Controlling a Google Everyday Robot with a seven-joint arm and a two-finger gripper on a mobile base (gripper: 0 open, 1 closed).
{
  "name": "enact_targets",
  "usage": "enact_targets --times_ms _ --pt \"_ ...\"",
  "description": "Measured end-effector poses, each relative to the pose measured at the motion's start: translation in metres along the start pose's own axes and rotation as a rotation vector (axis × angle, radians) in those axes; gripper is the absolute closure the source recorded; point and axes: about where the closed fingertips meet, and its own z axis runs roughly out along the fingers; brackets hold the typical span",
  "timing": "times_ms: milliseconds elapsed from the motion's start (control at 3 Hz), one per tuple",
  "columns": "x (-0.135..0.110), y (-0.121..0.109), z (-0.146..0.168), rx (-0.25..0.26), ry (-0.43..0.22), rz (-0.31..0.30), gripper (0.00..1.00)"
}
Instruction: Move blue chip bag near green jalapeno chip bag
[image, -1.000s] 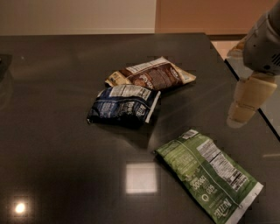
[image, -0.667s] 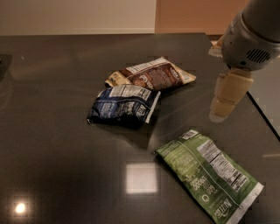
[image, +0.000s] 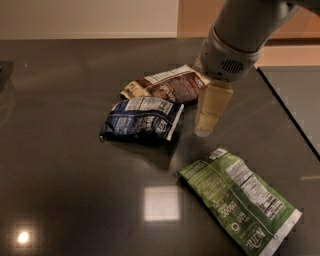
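Three bags lie on the surface (image: 75, 200). The blue chip bag (image: 141, 121) lies near the middle. A third bag (image: 167, 86) lies just behind it and a little to the right, and their edges seem to touch. The green jalapeno chip bag (image: 240, 200) lies toward the front right corner, apart from the other two. The pincer (image: 205, 127) hangs between them - just right of the blue chip bag, in front of the third bag's right end, behind the green jalapeno chip bag - touching none of the bags.
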Motion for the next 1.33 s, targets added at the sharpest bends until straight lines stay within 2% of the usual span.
enact_targets --times_ms 667,1333 --pt "-0.061 0.008 0.042 -0.077 -0.056 -0.04 0.0" --pt "-0.096 0.013 0.072 -0.085 -0.114 -0.058 0.0"
